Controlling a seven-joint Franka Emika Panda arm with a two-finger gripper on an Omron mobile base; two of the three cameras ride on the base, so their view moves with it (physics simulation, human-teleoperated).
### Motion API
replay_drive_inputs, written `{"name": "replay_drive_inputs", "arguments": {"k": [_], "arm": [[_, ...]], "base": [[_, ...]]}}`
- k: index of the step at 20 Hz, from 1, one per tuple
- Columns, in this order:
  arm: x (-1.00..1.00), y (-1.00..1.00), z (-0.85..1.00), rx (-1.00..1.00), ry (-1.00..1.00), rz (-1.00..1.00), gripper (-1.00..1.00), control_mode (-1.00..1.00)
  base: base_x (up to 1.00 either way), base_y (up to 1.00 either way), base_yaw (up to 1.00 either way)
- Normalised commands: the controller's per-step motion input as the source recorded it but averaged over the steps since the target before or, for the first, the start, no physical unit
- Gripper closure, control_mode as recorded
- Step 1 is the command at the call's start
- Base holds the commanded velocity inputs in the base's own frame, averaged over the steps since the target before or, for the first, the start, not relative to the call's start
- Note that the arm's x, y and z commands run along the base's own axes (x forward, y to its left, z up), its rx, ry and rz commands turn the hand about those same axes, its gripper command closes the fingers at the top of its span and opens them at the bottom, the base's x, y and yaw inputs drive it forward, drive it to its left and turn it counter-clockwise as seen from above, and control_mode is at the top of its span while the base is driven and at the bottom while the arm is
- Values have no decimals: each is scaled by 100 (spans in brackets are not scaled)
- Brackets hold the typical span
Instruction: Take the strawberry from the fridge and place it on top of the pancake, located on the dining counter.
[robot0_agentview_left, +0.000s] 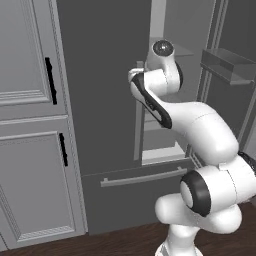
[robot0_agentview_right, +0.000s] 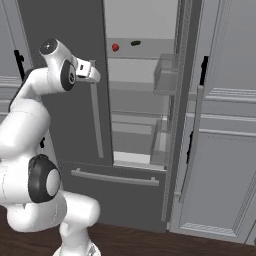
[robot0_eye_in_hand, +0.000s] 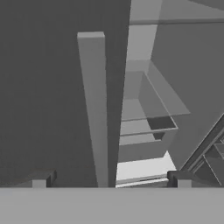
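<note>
The fridge (robot0_agentview_left: 105, 75) has its left door closed and its right door swung open, so the pale interior shows. The strawberry (robot0_agentview_right: 115, 47) is a tiny red berry on the upper glass shelf (robot0_agentview_right: 142, 54). My gripper (robot0_agentview_right: 94, 74) hovers in front of the closed left door, near the top of that door's long bar handle (robot0_agentview_right: 95, 120), left of and below the berry. In the hand view my gripper (robot0_eye_in_hand: 110, 181) stands open, its fingertips (robot0_eye_in_hand: 39, 179) spread on either side of the handle (robot0_eye_in_hand: 94, 109), holding nothing. The pancake and the dining counter are out of view.
A small dark item (robot0_agentview_right: 135, 43) lies right of the berry on the same shelf. The open door (robot0_agentview_right: 185, 100) carries clear bins (robot0_agentview_right: 167, 75). Light grey panelled cabinets (robot0_agentview_left: 30, 125) flank the fridge on both sides. The freezer drawer handle (robot0_agentview_left: 142, 177) runs below, above the dark wood floor (robot0_agentview_right: 150, 242).
</note>
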Motion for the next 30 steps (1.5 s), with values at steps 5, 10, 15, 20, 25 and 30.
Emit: {"name": "replay_drive_inputs", "arguments": {"k": [5, 10, 15, 20, 25, 30], "arm": [[67, -1, -23, 0, 0, -4, -100, -100], [64, 0, -11, 0, 0, 0, -100, -100], [54, 0, -7, 0, 0, 0, -100, -100], [52, 0, -7, 0, 0, 0, -100, -100], [45, 0, -14, 0, -3, 0, -100, -100], [38, 0, -34, 0, -13, 0, -100, -100]], "base": [[0, 0, 0], [0, 0, 0], [0, 0, 0], [0, 0, 0], [0, 0, 0], [0, 0, 0]]}}
